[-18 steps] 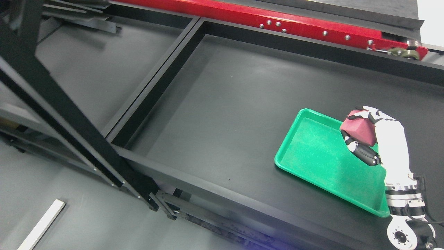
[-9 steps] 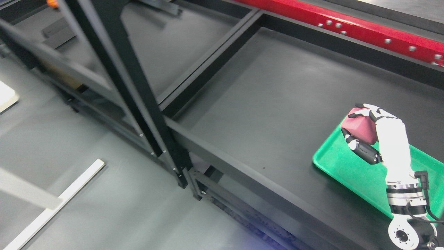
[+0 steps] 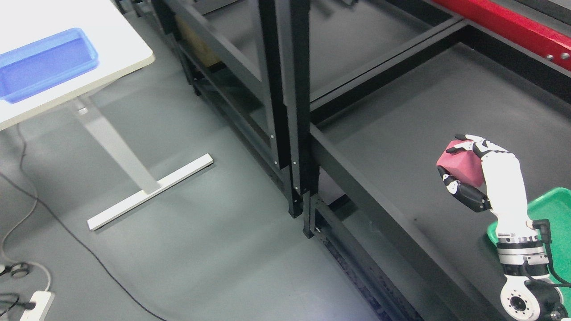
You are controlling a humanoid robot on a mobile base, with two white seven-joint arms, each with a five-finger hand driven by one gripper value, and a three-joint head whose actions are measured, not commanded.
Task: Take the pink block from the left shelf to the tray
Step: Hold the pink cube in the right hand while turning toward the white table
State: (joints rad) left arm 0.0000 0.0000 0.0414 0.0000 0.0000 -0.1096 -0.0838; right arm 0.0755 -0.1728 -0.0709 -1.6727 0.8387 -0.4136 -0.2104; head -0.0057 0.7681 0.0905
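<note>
Right robot hand is clamped on the pink block: white fingers over the top, dark thumb under the lower edge. Block is in the air above the black shelf, not over the tray. Only a corner of the green tray shows at the right edge, lower right of the hand and partly behind the forearm. Left arm not in view.

Risks, as judgement:
- Release now means the block lands on the shelf, not the tray. Hand needs to shift left to the blue tray first.
- Grip looks like a fingertip hold on an angled face; block could rotate or slip out mid-move.
- Blue tray partly out of frame, so placement is hard to verify visually.
- Low approach could clip the tray rim and shove it.
</note>
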